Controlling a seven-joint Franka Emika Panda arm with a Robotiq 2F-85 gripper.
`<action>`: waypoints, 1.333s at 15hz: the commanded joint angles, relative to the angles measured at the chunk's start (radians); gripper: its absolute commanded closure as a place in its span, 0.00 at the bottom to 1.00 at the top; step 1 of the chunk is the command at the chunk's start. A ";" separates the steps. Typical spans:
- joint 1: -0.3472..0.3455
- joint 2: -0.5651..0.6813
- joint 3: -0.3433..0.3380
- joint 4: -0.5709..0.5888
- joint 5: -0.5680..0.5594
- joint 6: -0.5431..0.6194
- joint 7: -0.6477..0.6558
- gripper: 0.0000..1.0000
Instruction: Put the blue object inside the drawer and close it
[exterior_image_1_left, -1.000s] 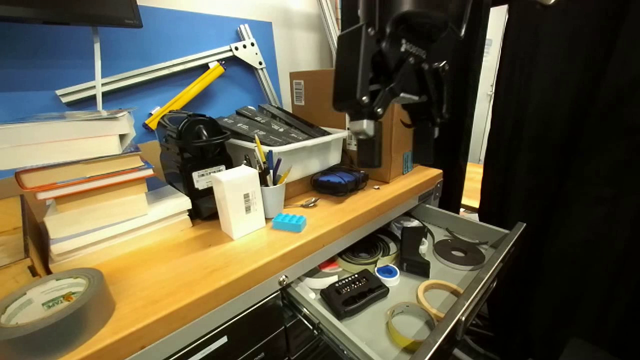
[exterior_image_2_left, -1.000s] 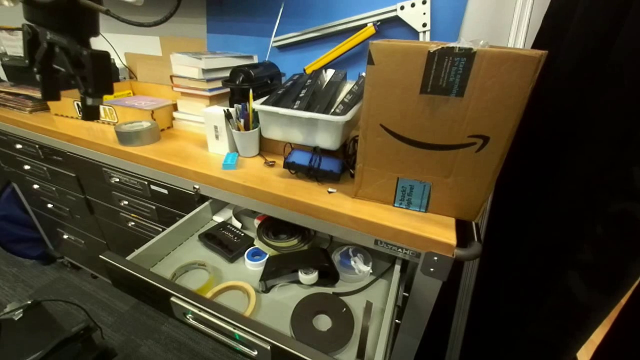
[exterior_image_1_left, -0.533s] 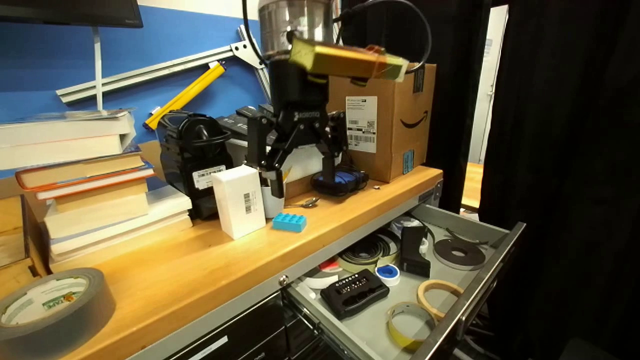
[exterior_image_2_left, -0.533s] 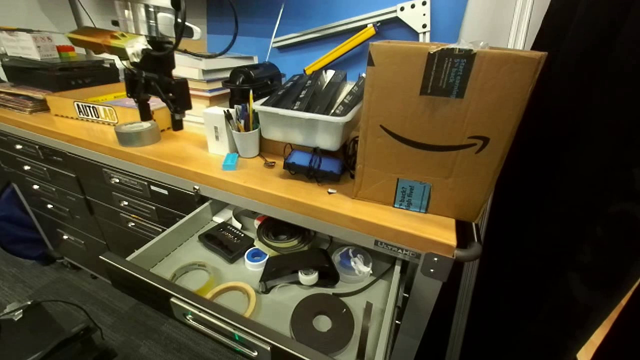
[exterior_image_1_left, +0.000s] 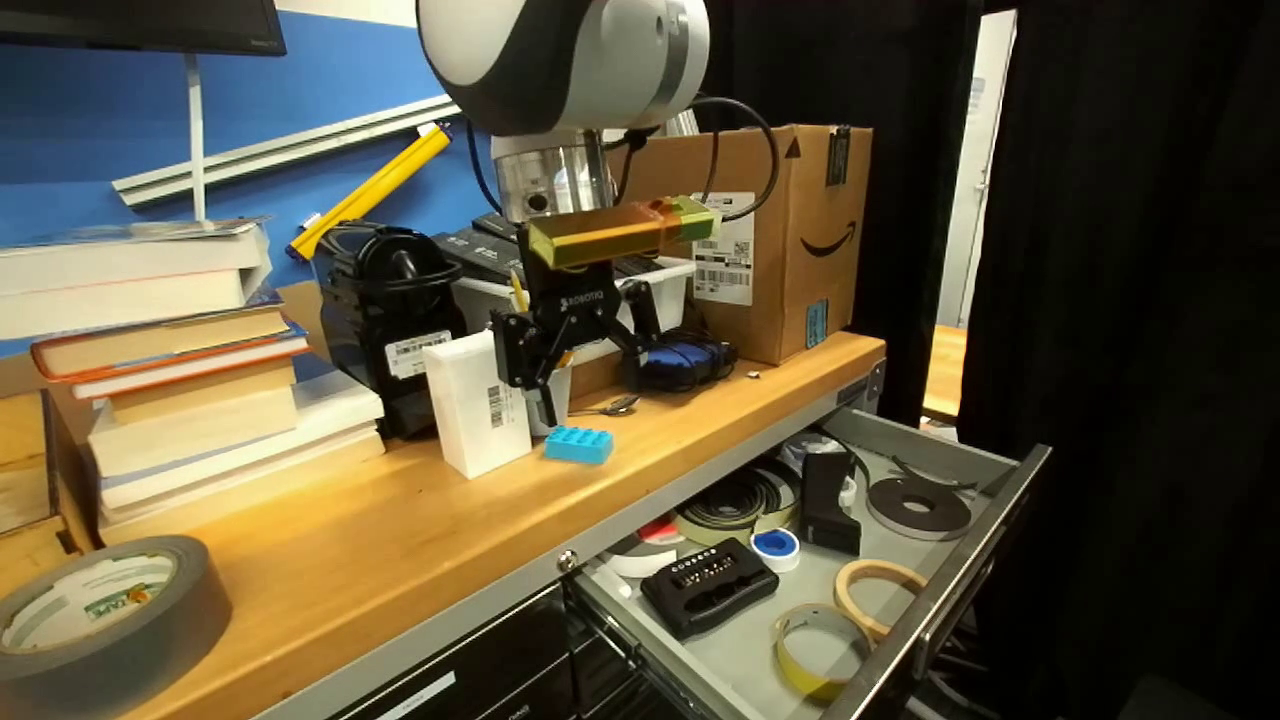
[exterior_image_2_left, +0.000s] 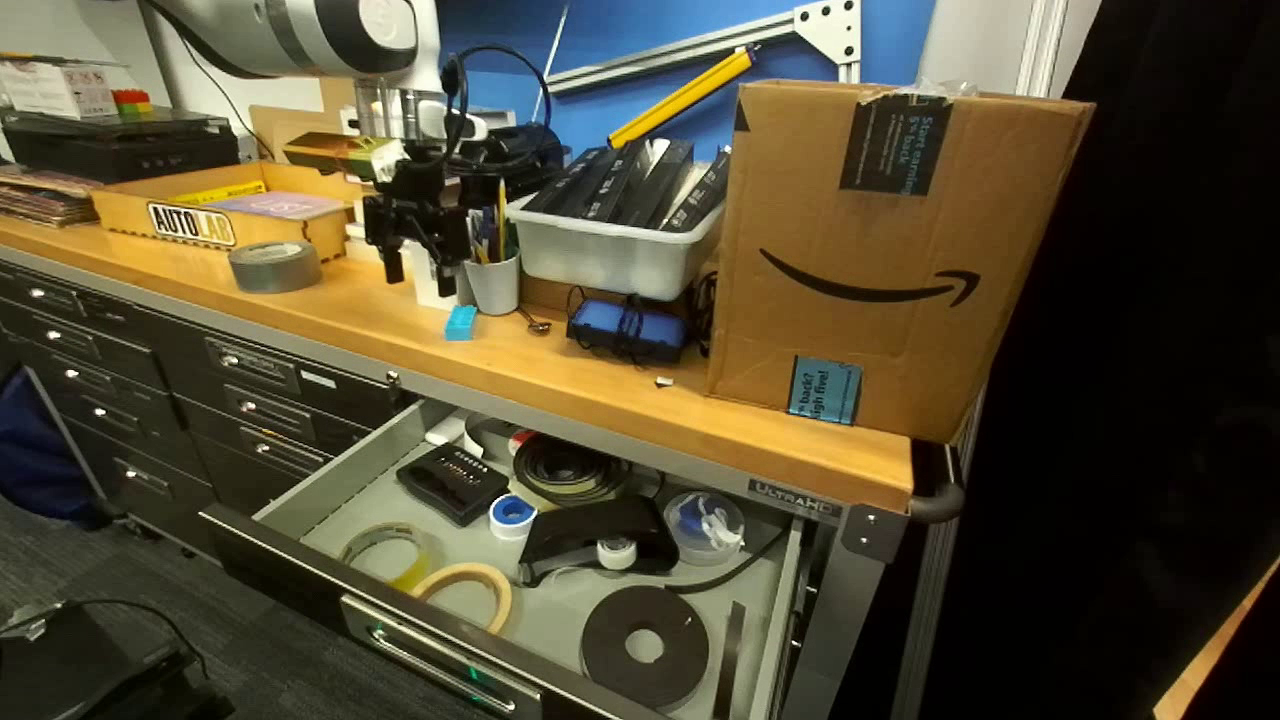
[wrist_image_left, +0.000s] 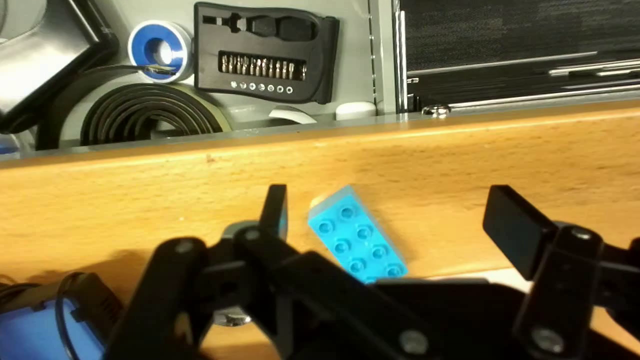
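My hand (wrist_image_left: 392, 218) has its two fingers (wrist_image_left: 517, 230) spread well apart, and there is nothing in its grasp. It hangs above the desk (exterior_image_1_left: 420, 540), and the blue block (wrist_image_left: 357, 241) lies on the desk below it. In the wrist view I see the block between the fingers, but nearer to the finger at the left, and its long side goes slantwise to the line on which the fingers would close. So I think I should turn the hand a little and shift sideways, in order to pinch the short width; otherwise the block may twist. Just beside the block stand the white box (exterior_image_1_left: 465, 412) and the pen cup (exterior_image_2_left: 494, 287), so I would descend with care. Farther out, under the desk, the drawer (exterior_image_2_left: 545, 618) is pulled out, which I judge ready for the block.
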 joint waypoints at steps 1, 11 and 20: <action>0.002 0.077 -0.021 0.064 -0.003 0.019 0.000 0.00; 0.008 0.162 -0.065 0.078 -0.003 0.143 0.036 0.34; -0.021 -0.029 -0.062 -0.131 0.096 0.107 0.022 0.86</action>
